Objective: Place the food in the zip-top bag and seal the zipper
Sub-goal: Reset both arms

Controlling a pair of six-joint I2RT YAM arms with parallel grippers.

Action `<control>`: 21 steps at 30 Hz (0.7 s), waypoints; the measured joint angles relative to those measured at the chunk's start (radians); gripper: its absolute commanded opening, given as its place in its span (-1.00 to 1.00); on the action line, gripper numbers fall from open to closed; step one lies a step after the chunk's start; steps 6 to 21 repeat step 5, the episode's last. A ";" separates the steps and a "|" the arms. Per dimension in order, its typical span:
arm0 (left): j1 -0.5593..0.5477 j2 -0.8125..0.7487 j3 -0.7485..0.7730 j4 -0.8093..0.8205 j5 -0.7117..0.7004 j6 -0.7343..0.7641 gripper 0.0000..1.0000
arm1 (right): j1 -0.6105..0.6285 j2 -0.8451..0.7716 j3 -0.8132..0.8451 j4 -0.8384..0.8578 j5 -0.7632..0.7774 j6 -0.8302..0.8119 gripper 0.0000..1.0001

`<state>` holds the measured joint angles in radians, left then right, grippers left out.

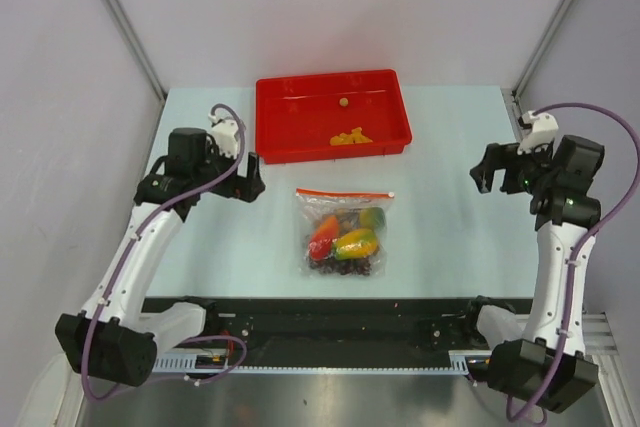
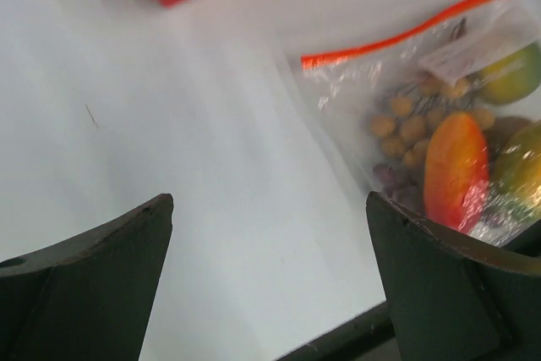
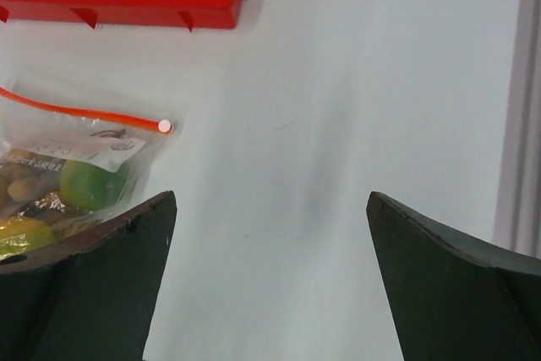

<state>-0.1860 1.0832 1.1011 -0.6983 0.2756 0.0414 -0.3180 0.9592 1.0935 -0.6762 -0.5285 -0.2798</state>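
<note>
The clear zip-top bag (image 1: pixel 343 232) lies flat mid-table with its red-orange zipper (image 1: pixel 344 193) along the far edge. Inside it are a red-orange mango (image 1: pixel 323 236), a yellow-green mango (image 1: pixel 357 243), a green fruit (image 1: pixel 372 217), tan balls and dark grapes. It also shows in the left wrist view (image 2: pixel 439 141) and the right wrist view (image 3: pixel 68 183). Orange chunks (image 1: pixel 351 136) and one small tan ball (image 1: pixel 343 102) lie in the red tray (image 1: pixel 390 87). My left gripper (image 1: pixel 248 176) is open and empty, left of the bag. My right gripper (image 1: pixel 485 168) is open and empty, far right of it.
The red tray stands behind the bag at the table's far side. A black rail (image 1: pixel 330 319) runs along the near edge between the arm bases. Metal frame posts (image 1: pixel 120 17) rise at the back corners.
</note>
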 measured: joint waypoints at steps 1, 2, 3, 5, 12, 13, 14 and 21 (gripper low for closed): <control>0.001 0.002 -0.020 -0.017 -0.008 0.000 0.99 | -0.030 0.008 -0.011 -0.011 -0.021 0.009 0.99; 0.002 0.006 -0.032 -0.033 -0.013 0.000 0.99 | -0.047 0.014 -0.023 -0.019 -0.038 0.015 0.99; 0.002 0.015 -0.034 -0.052 -0.017 0.000 0.99 | -0.057 0.024 -0.034 -0.026 -0.050 0.018 0.99; 0.005 0.034 -0.032 -0.066 -0.019 0.000 0.99 | -0.065 0.047 -0.049 -0.036 -0.069 0.021 1.00; 0.005 0.034 -0.032 -0.066 -0.019 0.000 0.99 | -0.065 0.047 -0.049 -0.036 -0.069 0.021 1.00; 0.005 0.034 -0.032 -0.066 -0.019 0.000 0.99 | -0.065 0.047 -0.049 -0.036 -0.069 0.021 1.00; 0.005 0.034 -0.032 -0.066 -0.019 0.000 0.99 | -0.065 0.047 -0.049 -0.036 -0.069 0.021 1.00; 0.005 0.034 -0.032 -0.066 -0.019 0.000 0.99 | -0.065 0.047 -0.049 -0.036 -0.069 0.021 1.00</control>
